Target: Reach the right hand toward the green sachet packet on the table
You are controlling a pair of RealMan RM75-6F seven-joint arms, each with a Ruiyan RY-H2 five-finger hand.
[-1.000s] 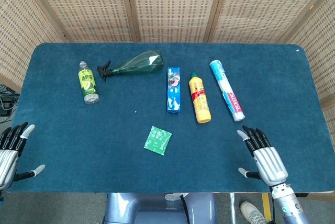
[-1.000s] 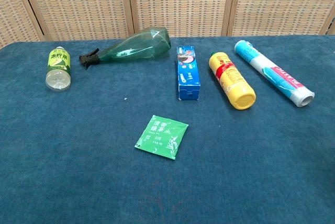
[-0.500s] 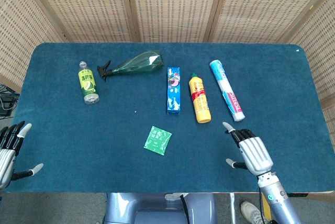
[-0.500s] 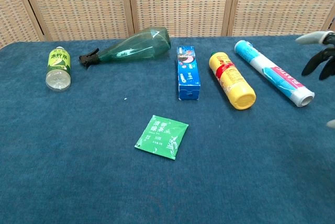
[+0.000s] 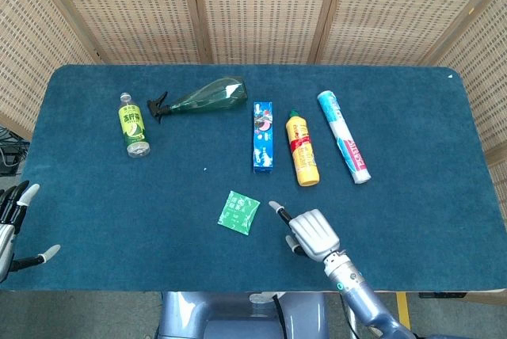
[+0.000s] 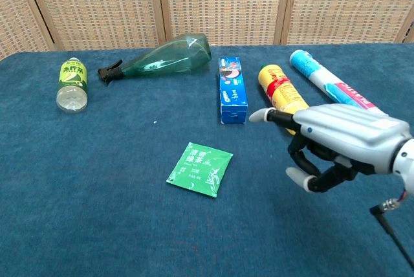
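Green sachet packet [image 5: 238, 212], flat on blue table [image 5: 412, 125], just in front of blue carton [image 5: 262, 137]. Fingertips [image 5: 274, 207] of right hand [image 5: 313, 234] apart and holding nothing, one extended toward packet, nearest tip just to packet's right but not touching. Rest of fingers [image 6: 323, 177] loosely curled beneath palm in chest view, nothing between them. Hand hovering to packet's right, wrist trailing off toward table's near edge. Left hand [image 5: 12, 224] far to packet's left at table's border, fingers spread, empty.

Beyond packet: yellow bottle [image 5: 303, 150] and white tube [image 5: 343, 136] to its far right, green spray bottle [image 5: 202, 95] and small drink bottle [image 5: 133, 124] to its far left.

Packet likely light, thin and pliable, with slick foil-like face; probably hard to lift from flat cloth. Best hold judged a pinch at raised right-hand corner or edge, thumb under, finger on top.
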